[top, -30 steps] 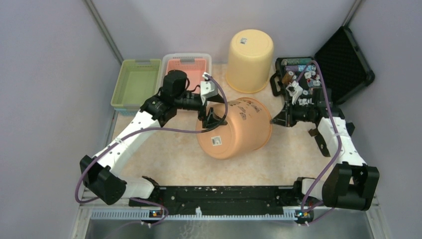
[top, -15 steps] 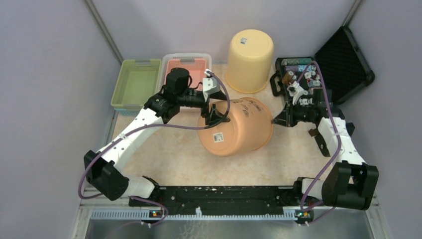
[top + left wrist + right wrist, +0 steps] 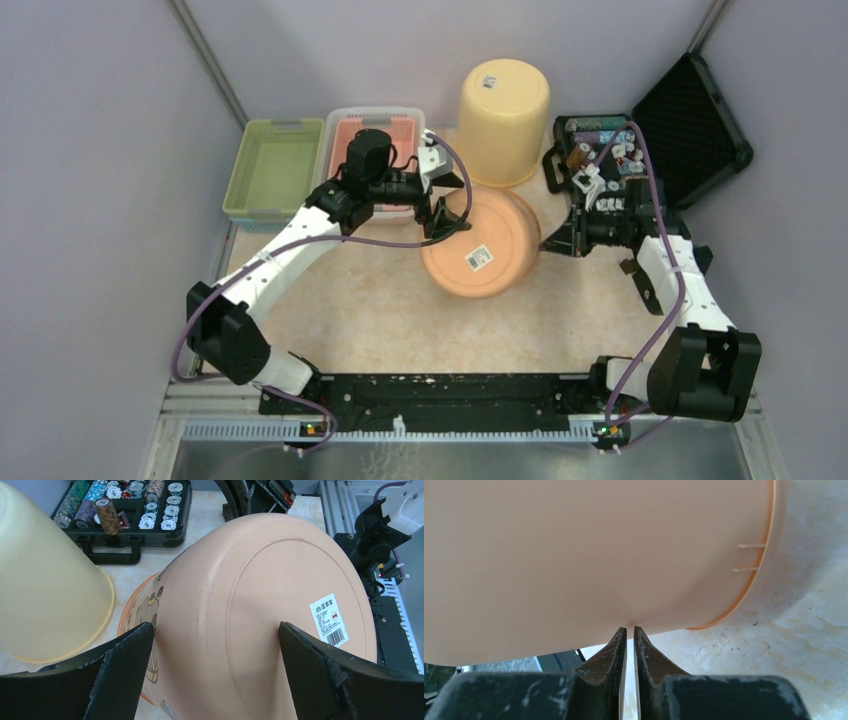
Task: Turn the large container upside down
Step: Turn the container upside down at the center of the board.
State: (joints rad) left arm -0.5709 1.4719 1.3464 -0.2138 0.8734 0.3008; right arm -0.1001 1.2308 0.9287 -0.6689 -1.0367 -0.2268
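Observation:
The large orange container (image 3: 490,240) stands near the table's middle with its base up, a barcode label on the base, and it looks slightly tilted. It fills the left wrist view (image 3: 260,605) and the right wrist view (image 3: 599,545). My left gripper (image 3: 448,220) is open at its back-left upper edge. Its jaws (image 3: 215,630) are spread wide against the wall and base and hold nothing. My right gripper (image 3: 547,243) is shut and empty, and its tips (image 3: 630,628) touch the container's right side well above the table.
A yellow bucket (image 3: 502,115) stands upside down right behind the orange one, close to it in the left wrist view (image 3: 40,580). A green basket (image 3: 272,165) and a pink basket (image 3: 372,130) sit at the back left. An open poker chip case (image 3: 610,150) is at the back right.
The orange container has turned from lying on its side to base up and shifted back and right. My left gripper swung right and back with it. The right gripper stayed put.

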